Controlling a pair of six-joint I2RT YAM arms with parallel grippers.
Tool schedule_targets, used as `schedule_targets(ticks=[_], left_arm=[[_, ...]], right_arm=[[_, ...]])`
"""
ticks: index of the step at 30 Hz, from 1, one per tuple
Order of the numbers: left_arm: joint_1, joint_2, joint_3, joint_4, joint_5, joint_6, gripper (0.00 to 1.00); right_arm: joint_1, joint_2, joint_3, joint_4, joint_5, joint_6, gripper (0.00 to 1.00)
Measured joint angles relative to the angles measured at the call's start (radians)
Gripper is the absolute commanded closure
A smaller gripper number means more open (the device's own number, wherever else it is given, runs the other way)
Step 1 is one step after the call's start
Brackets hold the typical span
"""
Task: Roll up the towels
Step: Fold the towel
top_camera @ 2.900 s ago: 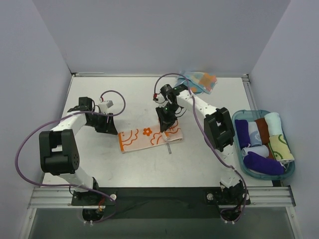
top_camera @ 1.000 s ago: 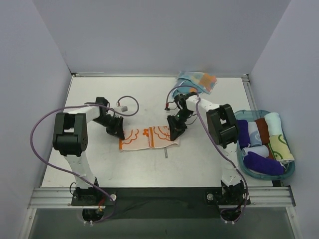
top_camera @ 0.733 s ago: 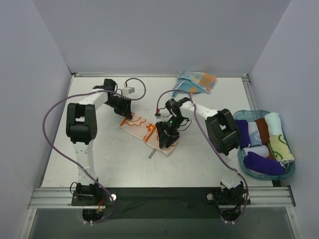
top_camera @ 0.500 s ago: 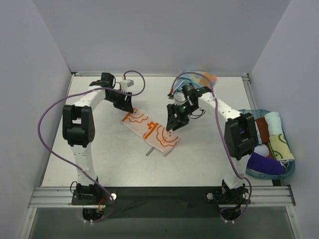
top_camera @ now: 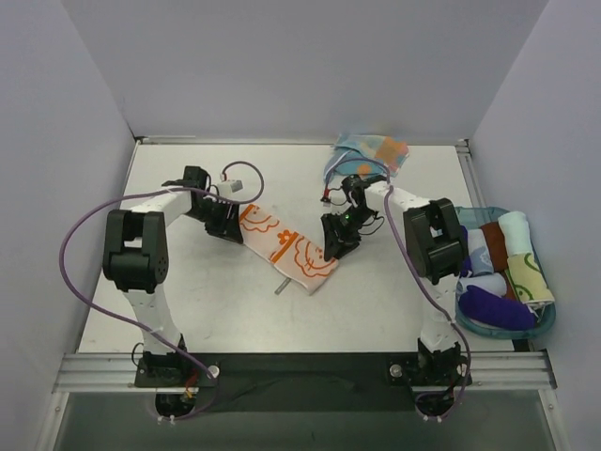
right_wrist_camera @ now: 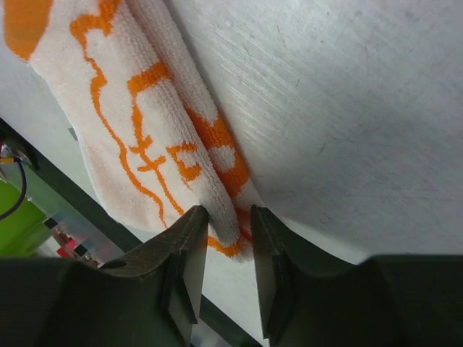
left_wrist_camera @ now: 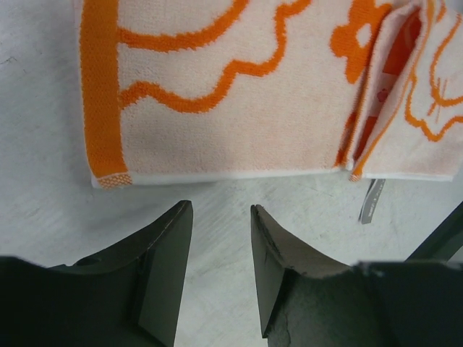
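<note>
The white towel with orange cloud prints lies folded in a diagonal strip on the table. It also shows in the left wrist view and the right wrist view. My left gripper is open and empty just off the towel's upper-left end. My right gripper is at the towel's right edge, its jaws closing on the folded edge. The light blue towel with orange and yellow dots lies crumpled at the back of the table.
A blue basket at the right edge holds several rolled cloths, among them purple ones. A small grey tag sticks out from the towel's near edge. Walls close in the table on three sides.
The towel went from lying level to lying diagonally. In the last half second the left gripper came down to its upper-left end and the right gripper dropped onto its right edge.
</note>
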Motion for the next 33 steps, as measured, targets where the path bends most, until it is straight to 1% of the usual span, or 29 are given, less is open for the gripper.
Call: schedule_targets(ticks=[1, 3, 4, 8, 11, 12, 13, 14, 15, 17, 18, 21, 23, 24, 26, 28, 30, 32, 33], left_arm=[[0.000, 0.020, 0.000, 0.011, 0.000, -0.007, 0.55], [0.000, 0.068, 0.015, 0.018, 0.004, -0.020, 0.56], [0.001, 0.091, 0.037, 0.013, 0.031, -0.033, 0.58], [-0.014, 0.170, 0.142, 0.030, 0.063, -0.048, 0.61], [-0.043, 0.239, 0.238, 0.043, 0.089, -0.061, 0.61], [-0.056, 0.260, 0.268, 0.048, 0.097, -0.064, 0.59], [-0.072, 0.283, 0.303, 0.055, 0.108, -0.067, 0.57], [-0.086, 0.301, 0.332, 0.056, 0.117, -0.073, 0.52], [-0.097, 0.314, 0.355, 0.061, 0.127, -0.076, 0.49], [-0.113, 0.325, 0.378, 0.070, 0.145, -0.080, 0.44], [-0.114, 0.325, 0.380, 0.071, 0.156, -0.080, 0.39], [-0.084, 0.295, 0.362, 0.073, 0.188, -0.067, 0.36], [-0.043, 0.224, 0.313, 0.071, 0.199, -0.049, 0.34], [-0.019, 0.169, 0.271, 0.079, 0.199, -0.029, 0.34], [0.023, 0.030, 0.187, 0.074, 0.194, 0.022, 0.33], [0.039, -0.135, 0.093, 0.095, 0.170, 0.096, 0.31], [0.011, -0.322, -0.028, 0.115, 0.137, 0.185, 0.30], [-0.084, -0.513, -0.156, 0.120, 0.090, 0.296, 0.29], [-0.149, -0.584, -0.215, 0.135, 0.059, 0.341, 0.29]], right_arm=[[0.002, 0.001, -0.011, 0.002, -0.002, -0.002, 0.73], [0.011, 0.001, -0.037, 0.013, -0.008, 0.005, 0.78], [0.015, 0.001, -0.050, 0.020, -0.013, 0.012, 0.80], [0.040, -0.007, -0.116, 0.050, -0.073, 0.064, 0.79], [0.092, -0.017, -0.156, 0.061, -0.116, 0.105, 0.73], [0.115, -0.019, -0.162, 0.063, -0.127, 0.119, 0.63], [0.140, -0.019, -0.164, 0.066, -0.139, 0.134, 0.56], [0.159, -0.022, -0.166, 0.069, -0.158, 0.145, 0.51], [0.180, -0.029, -0.168, 0.073, -0.174, 0.159, 0.45], [0.201, -0.052, -0.182, 0.085, -0.182, 0.174, 0.45], [0.198, -0.069, -0.192, 0.085, -0.182, 0.180, 0.45], [0.143, -0.133, -0.213, 0.076, -0.179, 0.188, 0.47], [0.079, -0.177, -0.214, 0.071, -0.160, 0.185, 0.48], [0.051, -0.199, -0.212, 0.070, -0.148, 0.183, 0.50], [-0.003, -0.224, -0.195, 0.067, -0.122, 0.181, 0.52], [-0.022, -0.228, -0.154, 0.071, -0.109, 0.191, 0.53], [-0.011, -0.228, -0.128, 0.097, -0.111, 0.219, 0.55], [0.013, -0.225, -0.109, 0.124, -0.116, 0.247, 0.56], [0.027, -0.219, -0.099, 0.134, -0.119, 0.259, 0.59]])
